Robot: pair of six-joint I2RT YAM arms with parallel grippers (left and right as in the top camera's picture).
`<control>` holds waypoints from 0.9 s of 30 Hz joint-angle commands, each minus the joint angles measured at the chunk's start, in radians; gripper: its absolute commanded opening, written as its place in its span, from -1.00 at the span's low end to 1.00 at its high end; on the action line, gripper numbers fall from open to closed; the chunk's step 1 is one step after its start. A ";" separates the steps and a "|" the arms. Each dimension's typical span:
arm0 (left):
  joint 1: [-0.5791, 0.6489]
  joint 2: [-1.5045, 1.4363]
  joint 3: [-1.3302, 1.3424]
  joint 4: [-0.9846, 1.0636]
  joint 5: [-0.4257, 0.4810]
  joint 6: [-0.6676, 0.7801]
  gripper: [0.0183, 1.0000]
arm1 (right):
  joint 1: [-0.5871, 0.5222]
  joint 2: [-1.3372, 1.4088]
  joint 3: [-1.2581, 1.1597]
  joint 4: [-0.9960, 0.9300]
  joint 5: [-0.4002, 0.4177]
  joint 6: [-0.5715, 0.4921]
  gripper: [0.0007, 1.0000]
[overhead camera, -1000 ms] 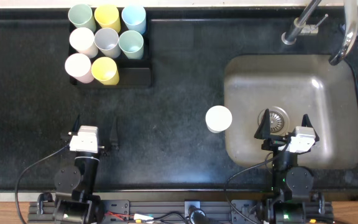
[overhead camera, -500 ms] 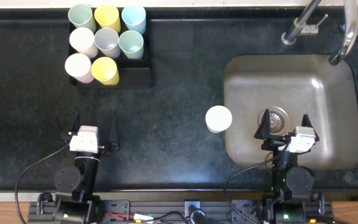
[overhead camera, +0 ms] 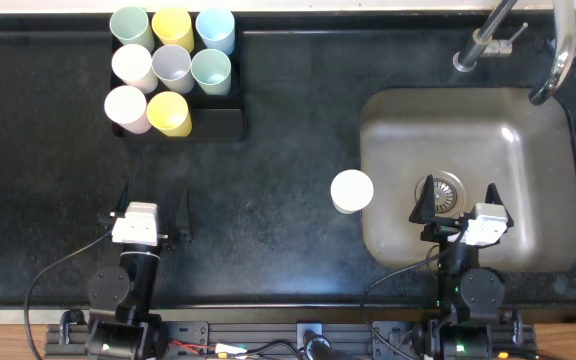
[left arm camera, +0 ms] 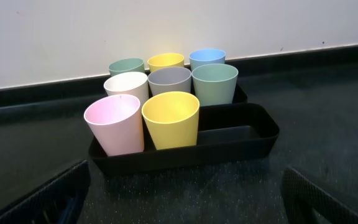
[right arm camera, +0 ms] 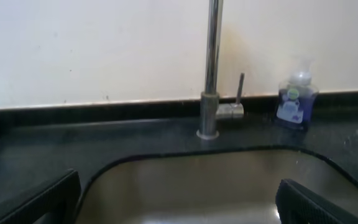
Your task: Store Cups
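A black tray (overhead camera: 223, 122) at the back left of the dark counter holds several cups in pink, yellow, white, grey, green and blue; its front right slot (left arm camera: 235, 134) is bare. One white cup (overhead camera: 352, 191) stands alone on the counter beside the sink's left rim. My left gripper (overhead camera: 154, 211) is open near the front left, well short of the tray (left arm camera: 263, 140), with nothing between its fingers. My right gripper (overhead camera: 457, 199) is open over the front part of the sink, to the right of the lone cup.
A steel sink (overhead camera: 398, 120) fills the right side, with a drain (overhead camera: 449, 190) and a tap (right arm camera: 211, 68) behind it. A soap bottle (right arm camera: 296, 99) stands at the back right. Bare counter lies between the tray and the sink.
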 commanded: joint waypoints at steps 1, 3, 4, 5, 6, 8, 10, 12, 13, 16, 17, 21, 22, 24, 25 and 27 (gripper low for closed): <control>0.005 -0.008 -0.001 -0.003 0.011 0.022 0.99 | -0.001 -0.006 0.069 -0.016 -0.028 0.000 1.00; 0.005 -0.008 -0.001 -0.003 0.010 0.022 1.00 | -0.001 0.015 0.181 -0.134 -0.065 0.000 0.99; 0.005 -0.008 -0.001 -0.003 0.011 0.022 1.00 | -0.001 0.039 0.253 -0.222 -0.090 0.000 1.00; 0.005 -0.008 -0.001 -0.003 0.011 0.022 1.00 | -0.001 0.073 0.330 -0.318 -0.119 0.000 1.00; 0.005 -0.008 -0.001 -0.003 0.010 0.022 1.00 | -0.001 0.117 0.410 -0.414 -0.145 0.000 0.99; 0.005 -0.008 -0.001 -0.003 0.011 0.022 1.00 | -0.001 0.234 0.571 -0.588 -0.171 0.000 1.00; 0.004 -0.008 -0.001 -0.003 0.011 0.022 1.00 | -0.001 0.383 0.723 -0.735 -0.190 0.000 1.00; 0.005 -0.008 -0.001 -0.003 0.011 0.022 1.00 | 0.001 0.546 0.861 -0.851 -0.181 -0.001 1.00; 0.005 -0.008 -0.001 -0.003 0.010 0.022 1.00 | 0.006 0.626 0.928 -0.906 -0.166 -0.003 0.99; 0.005 -0.008 -0.001 -0.003 0.011 0.022 1.00 | 0.048 0.838 1.104 -1.063 -0.131 -0.005 1.00; 0.005 -0.008 -0.001 -0.003 0.011 0.022 1.00 | 0.077 0.917 1.168 -1.125 -0.126 -0.005 0.99; 0.005 -0.008 -0.001 -0.003 0.011 0.022 1.00 | 0.181 1.134 1.317 -1.283 -0.126 -0.026 1.00; 0.005 -0.008 -0.001 -0.003 0.011 0.022 1.00 | 0.208 1.186 1.341 -1.317 -0.126 -0.048 1.00; 0.005 -0.008 -0.001 -0.003 0.010 0.022 1.00 | 0.241 1.254 1.355 -1.339 -0.126 -0.106 0.99; 0.005 -0.008 -0.001 -0.003 0.010 0.022 1.00 | 0.251 1.284 1.355 -1.347 -0.126 -0.132 1.00; 0.005 -0.008 -0.001 -0.003 0.010 0.022 1.00 | 0.256 1.342 1.355 -1.355 -0.126 -0.174 1.00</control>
